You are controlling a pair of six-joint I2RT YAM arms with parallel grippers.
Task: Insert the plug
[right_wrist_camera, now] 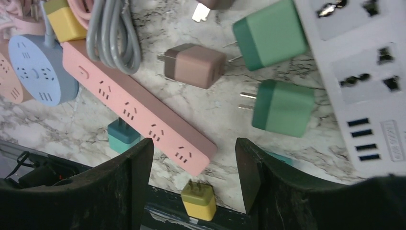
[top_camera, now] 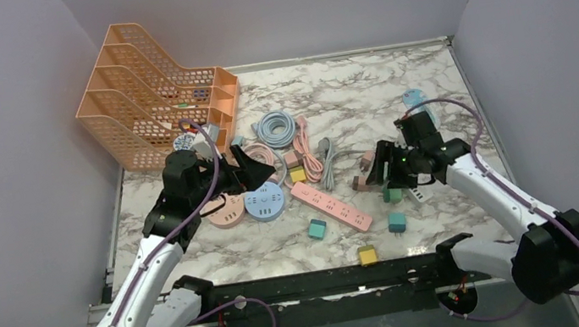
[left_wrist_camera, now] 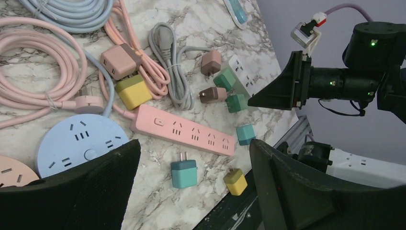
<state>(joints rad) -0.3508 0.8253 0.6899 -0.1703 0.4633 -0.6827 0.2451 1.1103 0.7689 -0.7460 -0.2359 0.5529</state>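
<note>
Step in hand looks like the pick: no plug is held yet. The right gripper (right_wrist_camera: 194,143) hangs over the loose plugs, jaws spread wide with nothing between them. The left gripper (left_wrist_camera: 194,143) is likewise wide open and empty, above the round power strips and cables. The nearest candidates lie on the marble surface (top_camera: 395,89) under the right gripper: a brown plug (right_wrist_camera: 194,64) on its side, and a green plug (right_wrist_camera: 282,108) just beside the white power strip (right_wrist_camera: 364,72). Next move, by my judgement: descend, close across one plug's body, turn its prongs down, then line it up with a free socket.
</note>
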